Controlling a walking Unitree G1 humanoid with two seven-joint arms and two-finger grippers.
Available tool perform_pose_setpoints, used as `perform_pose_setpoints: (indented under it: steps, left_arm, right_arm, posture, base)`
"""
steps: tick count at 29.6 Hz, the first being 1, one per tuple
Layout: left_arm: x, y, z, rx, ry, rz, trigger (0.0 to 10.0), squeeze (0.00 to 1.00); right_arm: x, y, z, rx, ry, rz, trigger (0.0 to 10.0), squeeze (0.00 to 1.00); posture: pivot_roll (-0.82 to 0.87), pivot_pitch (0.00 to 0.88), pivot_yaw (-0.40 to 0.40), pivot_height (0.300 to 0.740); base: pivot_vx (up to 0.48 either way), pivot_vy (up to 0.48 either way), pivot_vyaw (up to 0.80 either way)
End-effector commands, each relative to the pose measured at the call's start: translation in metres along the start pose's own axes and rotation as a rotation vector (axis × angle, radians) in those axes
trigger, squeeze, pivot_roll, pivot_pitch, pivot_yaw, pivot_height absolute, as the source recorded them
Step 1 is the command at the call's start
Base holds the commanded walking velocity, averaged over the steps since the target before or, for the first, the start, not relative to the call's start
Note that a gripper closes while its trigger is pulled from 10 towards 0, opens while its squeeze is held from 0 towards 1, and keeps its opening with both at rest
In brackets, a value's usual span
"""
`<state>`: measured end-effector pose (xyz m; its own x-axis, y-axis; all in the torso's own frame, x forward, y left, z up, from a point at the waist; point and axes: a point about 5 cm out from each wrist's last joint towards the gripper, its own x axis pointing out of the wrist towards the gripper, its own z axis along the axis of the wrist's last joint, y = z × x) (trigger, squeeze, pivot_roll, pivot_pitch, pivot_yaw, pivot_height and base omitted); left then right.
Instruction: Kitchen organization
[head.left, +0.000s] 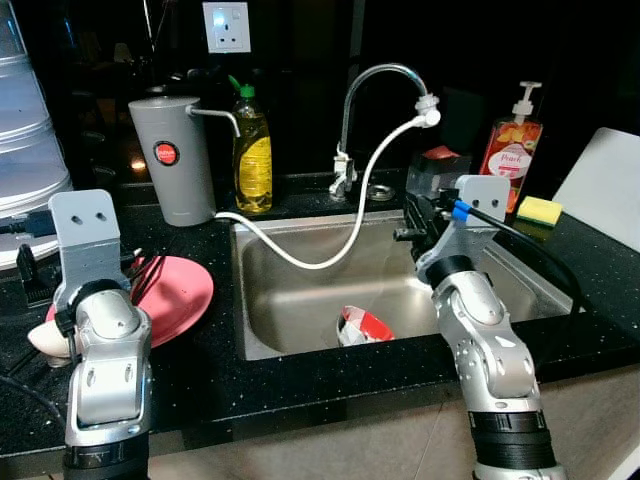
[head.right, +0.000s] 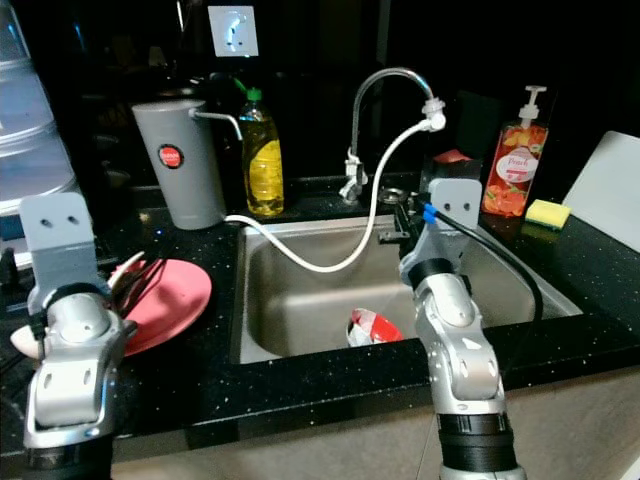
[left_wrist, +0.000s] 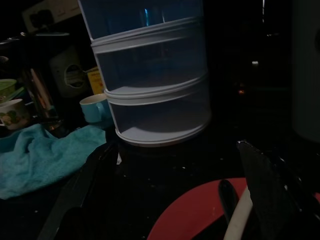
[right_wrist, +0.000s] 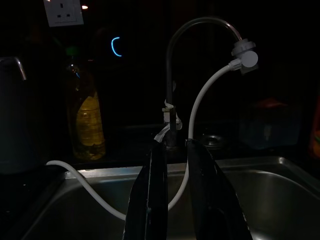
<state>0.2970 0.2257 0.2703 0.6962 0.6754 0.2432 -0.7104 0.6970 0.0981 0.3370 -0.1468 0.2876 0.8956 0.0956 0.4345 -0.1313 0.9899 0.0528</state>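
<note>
One red-and-white cup (head.left: 362, 325) lies tipped in the sink (head.left: 300, 300). One pink plate (head.left: 178, 292) sits on the tabletop (head.left: 300, 385). The right tool (right_wrist: 175, 192) hovers over the sink, fingers slightly apart; the left tool (left_wrist: 175, 200), fingers wide apart, hangs above the plate.

A brushed stainless-steel sink (head.left: 300, 300) sits in a glossy, speckled black stone tabletop (head.left: 330, 375) beneath a polished chrome faucet (head.left: 375, 85); a smooth white plastic hose (head.left: 355, 225), glossy pink plate (head.left: 185, 290) and translucent plastic stacked containers (left_wrist: 150, 75) surround it.
</note>
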Motion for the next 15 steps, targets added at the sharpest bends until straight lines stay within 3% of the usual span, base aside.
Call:
perform_pose_setpoints:
  steps: [1, 12, 15]
  left_arm:
    - [-0.002, 0.002, -0.008, -0.001, 0.029, 0.031, 10.0, 0.00]
    - [-0.006, 0.005, -0.024, -0.078, 0.149, 0.071, 10.0, 0.00]
    - [-0.013, -0.002, -0.023, -0.023, 0.087, 0.046, 10.0, 0.00]
  right_arm:
    - [-0.001, 0.001, -0.007, 0.006, 0.020, 0.006, 10.0, 0.00]
    - [0.000, 0.003, -0.007, 0.011, 0.024, 0.018, 10.0, 0.00]
    - [0.001, 0.005, -0.008, 0.013, 0.025, 0.023, 10.0, 0.00]
  posture:
    - [-0.02, 0.038, 0.002, 0.740]
    - [-0.01, 0.041, -0.013, 0.740]
    - [-0.01, 0.041, -0.013, 0.740]
  base:
    - [0.000, 0.000, 0.00]
    - [0.000, 0.000, 0.00]
    - [0.000, 0.000, 0.00]
